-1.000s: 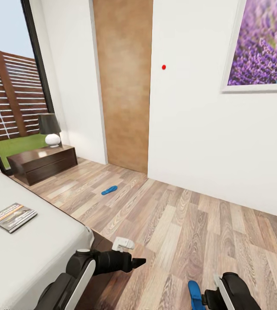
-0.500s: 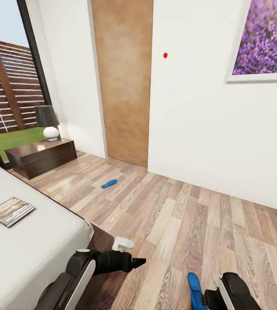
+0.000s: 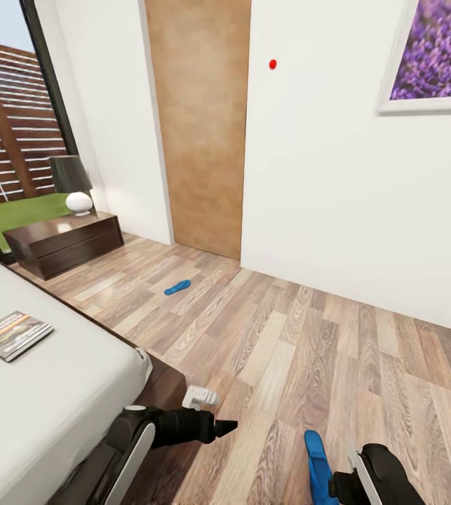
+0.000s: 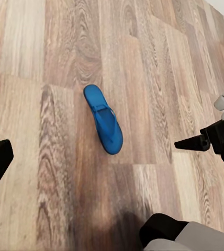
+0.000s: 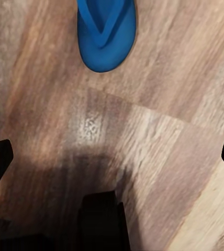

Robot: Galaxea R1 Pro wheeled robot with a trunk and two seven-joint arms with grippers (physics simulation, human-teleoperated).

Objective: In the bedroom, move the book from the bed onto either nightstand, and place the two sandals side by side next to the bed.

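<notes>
The book (image 3: 11, 335) lies on the pale mattress of the bed (image 3: 57, 400) at the left. Beyond the bed, by the window, stands a dark nightstand (image 3: 64, 243). One blue sandal (image 3: 177, 287) rests on the plank floor near the brown door panel. The other sandal (image 3: 316, 459) (image 4: 104, 125) (image 5: 107, 34) lies on the floor close to my right gripper (image 3: 333, 485) (image 5: 112, 157), which is open and empty, with the sandal just beyond its fingertips. My left gripper (image 3: 221, 425) (image 4: 112, 162) hovers open past the bed's corner, holding nothing.
A lamp (image 3: 71, 186) with a dark shade stands on the nightstand. White walls with a lavender picture (image 3: 439, 56) close off the far side. Wood floor stretches between the bed and the wall.
The whole picture has shifted upward, so the camera has moved. Both arms keep their places in the picture and both grippers stay open. The sandals and book lie as before.
</notes>
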